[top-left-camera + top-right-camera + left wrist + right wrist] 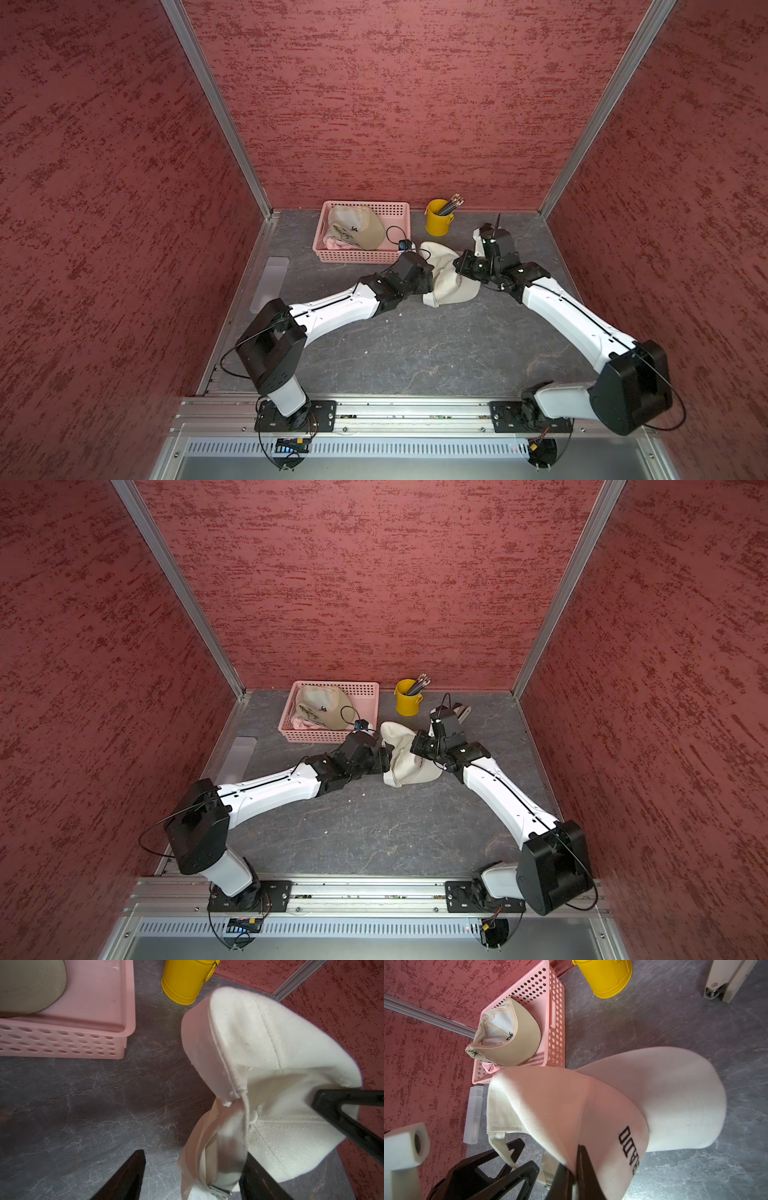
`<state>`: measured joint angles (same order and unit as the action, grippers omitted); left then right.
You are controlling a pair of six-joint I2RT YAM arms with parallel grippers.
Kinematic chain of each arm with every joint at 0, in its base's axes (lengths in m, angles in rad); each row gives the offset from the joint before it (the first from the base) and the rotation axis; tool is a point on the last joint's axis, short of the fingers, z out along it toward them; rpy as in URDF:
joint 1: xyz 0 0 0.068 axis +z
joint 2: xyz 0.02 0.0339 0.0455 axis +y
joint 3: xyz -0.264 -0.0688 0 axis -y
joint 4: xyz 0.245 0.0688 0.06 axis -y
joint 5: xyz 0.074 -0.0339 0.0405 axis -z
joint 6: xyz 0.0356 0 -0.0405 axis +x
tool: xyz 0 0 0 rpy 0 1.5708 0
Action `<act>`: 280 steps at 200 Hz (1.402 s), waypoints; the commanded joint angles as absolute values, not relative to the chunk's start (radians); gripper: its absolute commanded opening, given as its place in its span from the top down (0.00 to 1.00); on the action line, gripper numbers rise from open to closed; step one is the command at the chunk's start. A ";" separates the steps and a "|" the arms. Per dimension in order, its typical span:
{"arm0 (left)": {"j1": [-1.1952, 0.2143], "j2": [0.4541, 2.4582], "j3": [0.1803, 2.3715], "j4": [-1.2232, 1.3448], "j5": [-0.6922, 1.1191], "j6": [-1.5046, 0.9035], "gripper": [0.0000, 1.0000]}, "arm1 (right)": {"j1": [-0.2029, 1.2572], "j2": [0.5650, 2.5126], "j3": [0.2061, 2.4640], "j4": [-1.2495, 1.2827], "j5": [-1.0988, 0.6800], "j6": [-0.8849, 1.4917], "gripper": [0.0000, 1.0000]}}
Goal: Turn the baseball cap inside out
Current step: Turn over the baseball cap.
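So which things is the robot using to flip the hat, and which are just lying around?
For the job: white cap, left gripper, right gripper pinching it.
Just lying about: pink basket, tan cap inside it, yellow bucket of pencils, clear box.

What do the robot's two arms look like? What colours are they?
Both the left arm and right arm have smooth white shells with chunky black joints. Thin black cables loop beside them. The jaws are black, slim and pointed.
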<state>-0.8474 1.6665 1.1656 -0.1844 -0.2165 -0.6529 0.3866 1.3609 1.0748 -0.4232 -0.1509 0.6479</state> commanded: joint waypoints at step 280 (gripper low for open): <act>-0.723 1.637 1.160 0.204 0.578 -0.514 1.00 | 0.293 1.556 1.229 -0.407 -0.217 0.369 0.50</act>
